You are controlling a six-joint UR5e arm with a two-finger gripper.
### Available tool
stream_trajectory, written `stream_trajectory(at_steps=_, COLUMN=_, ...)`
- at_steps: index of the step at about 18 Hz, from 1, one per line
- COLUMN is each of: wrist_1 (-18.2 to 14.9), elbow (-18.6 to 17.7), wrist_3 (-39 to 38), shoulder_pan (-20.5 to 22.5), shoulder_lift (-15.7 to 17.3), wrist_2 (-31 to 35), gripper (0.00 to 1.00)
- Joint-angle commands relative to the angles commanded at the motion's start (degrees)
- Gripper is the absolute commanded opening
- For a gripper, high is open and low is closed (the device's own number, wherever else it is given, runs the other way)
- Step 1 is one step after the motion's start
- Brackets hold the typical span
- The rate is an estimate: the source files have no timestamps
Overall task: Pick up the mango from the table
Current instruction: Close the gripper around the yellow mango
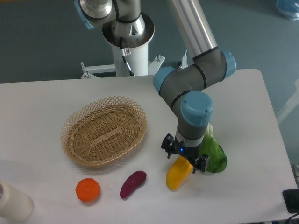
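Where the table comes closest to my camera, I see a pale cylindrical container cut off at the lower left corner, and a dark object poking in at the lower right edge. Just beyond, a round orange fruit sits on the white top, with a dark purple sweet potato to its right, the two apart. Further right lies the mango, yellow-orange and angled up toward the right, resting on the table near the front edge. My gripper sits right over the mango's upper end, its black fingers straddling that tip on either side; I read the jaws as spread, and I cannot tell from this view whether the pads touch the skin. Immediately right of the mango, partly hidden behind the wrist, is a green leafy vegetable with a pale stem end. Farther back on the left, an oval wicker basket stands well apart from the fruit. Behind everything, my arm's grey and blue joints climb toward the top of the view, and the white mounting pedestal stands beyond the far edge of the table.
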Motion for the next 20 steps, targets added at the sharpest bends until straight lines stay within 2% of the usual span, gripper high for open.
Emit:
stream_trajectory(at_steps=6, wrist_1=0.3, elbow=0.0, wrist_3=-0.8, shoulder_pan=-0.6, shoulder_lift=-1.3, wrist_2=0.6, gripper=1.00)
stream_trajectory(at_steps=11, wrist_1=0.3, elbow=0.1, wrist_3=-0.7, shoulder_pan=-1.8, shoulder_lift=-2.3, wrist_2=6.4, gripper=1.00)
stream_trajectory(at_steps=20, wrist_1=0.2, elbow=0.7, wrist_3=-1.1, shoulder_pan=-2.8, shoulder_lift=-3.9, wrist_2=7.7, gripper=1.00)
